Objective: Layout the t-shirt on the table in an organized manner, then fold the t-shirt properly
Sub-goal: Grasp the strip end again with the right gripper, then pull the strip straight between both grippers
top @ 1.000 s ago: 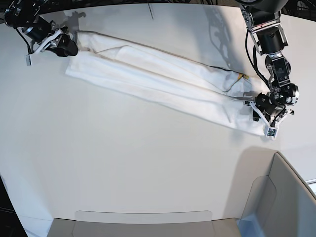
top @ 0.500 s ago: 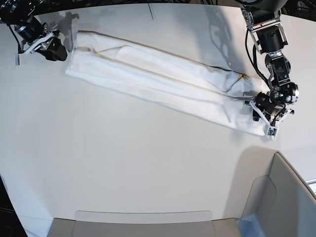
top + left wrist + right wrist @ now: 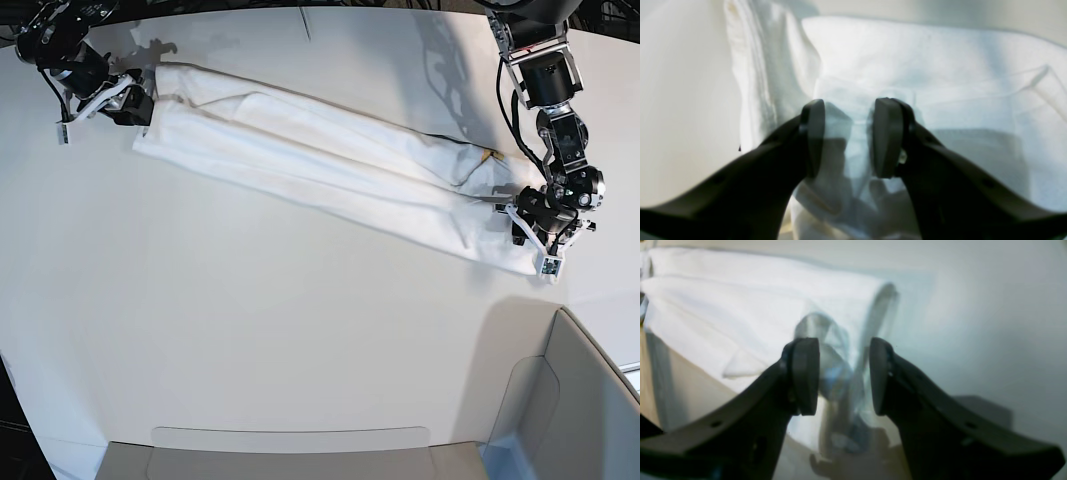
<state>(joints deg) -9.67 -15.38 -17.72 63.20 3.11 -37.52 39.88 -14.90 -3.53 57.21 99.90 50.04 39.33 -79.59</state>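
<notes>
The white t-shirt (image 3: 320, 165) lies on the table (image 3: 250, 330) as a long narrow strip, slanting from the far left down to the right. A speck of orange print peeks out near its right end. My right gripper (image 3: 140, 105) sits at the strip's far-left end, open, with a blurred cloth edge (image 3: 740, 306) showing between its fingers (image 3: 803, 380). My left gripper (image 3: 515, 225) rests at the strip's lower-right end, its jaws apart over the layered fabric (image 3: 940, 66). Neither view shows the cloth pinched.
A grey-white bin (image 3: 590, 400) fills the near right corner, close below the left arm. A low pale tray edge (image 3: 290, 445) runs along the front. The table's curved far edge passes just behind the right gripper.
The right gripper swung out to the left, away from the shirt, and has come back against its left end. The left arm and the shirt have stayed where they were.
</notes>
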